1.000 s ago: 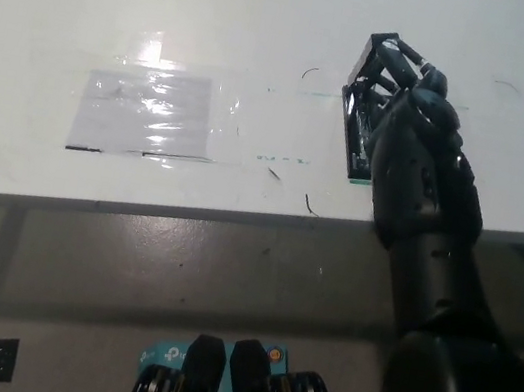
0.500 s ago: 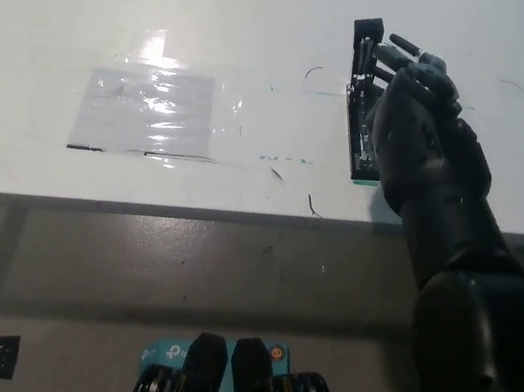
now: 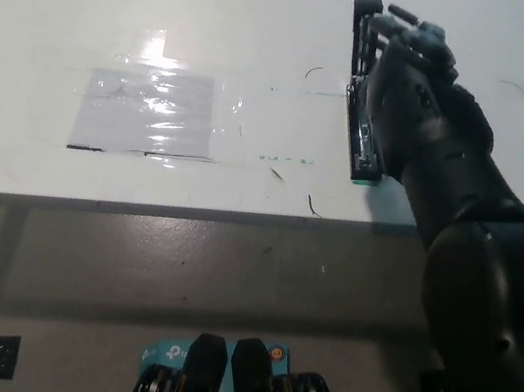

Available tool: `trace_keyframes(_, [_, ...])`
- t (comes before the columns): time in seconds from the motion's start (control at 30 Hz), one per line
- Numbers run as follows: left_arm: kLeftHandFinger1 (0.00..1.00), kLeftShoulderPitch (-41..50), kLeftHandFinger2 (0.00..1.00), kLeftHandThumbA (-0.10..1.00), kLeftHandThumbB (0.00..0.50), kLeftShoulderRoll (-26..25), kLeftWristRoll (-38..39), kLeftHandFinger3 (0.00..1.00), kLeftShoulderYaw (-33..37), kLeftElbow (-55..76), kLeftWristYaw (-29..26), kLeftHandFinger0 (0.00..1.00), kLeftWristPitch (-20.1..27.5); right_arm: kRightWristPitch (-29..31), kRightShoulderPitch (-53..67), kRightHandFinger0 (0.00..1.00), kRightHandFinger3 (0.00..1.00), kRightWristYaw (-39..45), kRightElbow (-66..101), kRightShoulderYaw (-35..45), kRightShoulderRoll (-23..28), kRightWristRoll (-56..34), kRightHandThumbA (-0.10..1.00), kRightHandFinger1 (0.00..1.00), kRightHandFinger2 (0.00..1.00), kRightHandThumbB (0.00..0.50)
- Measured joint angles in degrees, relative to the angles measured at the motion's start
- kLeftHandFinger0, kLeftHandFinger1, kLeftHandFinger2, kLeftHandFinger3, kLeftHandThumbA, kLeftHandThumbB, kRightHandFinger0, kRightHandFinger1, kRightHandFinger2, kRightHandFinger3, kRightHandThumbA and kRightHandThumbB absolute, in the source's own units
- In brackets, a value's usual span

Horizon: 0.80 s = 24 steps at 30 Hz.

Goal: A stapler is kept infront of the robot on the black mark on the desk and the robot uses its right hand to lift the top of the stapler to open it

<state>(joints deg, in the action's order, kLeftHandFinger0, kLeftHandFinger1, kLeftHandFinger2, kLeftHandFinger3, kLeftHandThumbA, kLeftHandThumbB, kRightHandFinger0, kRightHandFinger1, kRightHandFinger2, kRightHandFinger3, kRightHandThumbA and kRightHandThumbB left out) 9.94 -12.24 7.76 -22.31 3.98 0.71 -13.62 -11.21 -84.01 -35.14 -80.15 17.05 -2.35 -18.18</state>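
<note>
Our right hand (image 3: pixel 417 91) has its fingers (image 3: pixel 407 17) curled onto the far end of the stapler's top, which looks partly raised. The stapler (image 3: pixel 361 122) lies near the desk's (image 3: pixel 273 15) front edge, right of a taped sheet (image 3: pixel 145 112). We judge it stiff, hinged and light; nothing blocks it.

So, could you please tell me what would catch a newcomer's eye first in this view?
First, the black right robot hand at upper right, its fingers on the raised top of the black stapler near the white desk's front edge. Next, the shiny taped sheet on the desk at centre left. The left robot hand is just in view at the far lower left.
</note>
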Motion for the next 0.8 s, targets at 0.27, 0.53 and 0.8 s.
trace_keyframes(0.27, [0.25,0.2,0.38,0.56,0.0,0.0,0.0,0.61,0.0,0.1,0.0,0.27,0.0,3.6,-5.1,0.31,0.58,2.9,-0.5,-0.6,-0.1,0.2,0.3,0.35,0.46,0.0])
trace_keyframes(0.53, [0.24,0.5,0.38,0.57,0.0,-0.5,0.1,0.64,-0.2,0.6,0.0,0.27,-0.1,8.9,-9.3,0.27,0.59,7.4,1.2,-1.1,-0.1,0.6,0.24,0.33,0.45,0.005])
trace_keyframes(0.8, [0.27,0.8,0.42,0.6,0.0,-0.8,0.1,0.67,-0.2,0.6,0.0,0.29,-0.2,8.7,-0.2,0.27,0.63,11.7,11.0,-1.3,0.6,0.6,0.27,0.31,0.43,0.0])
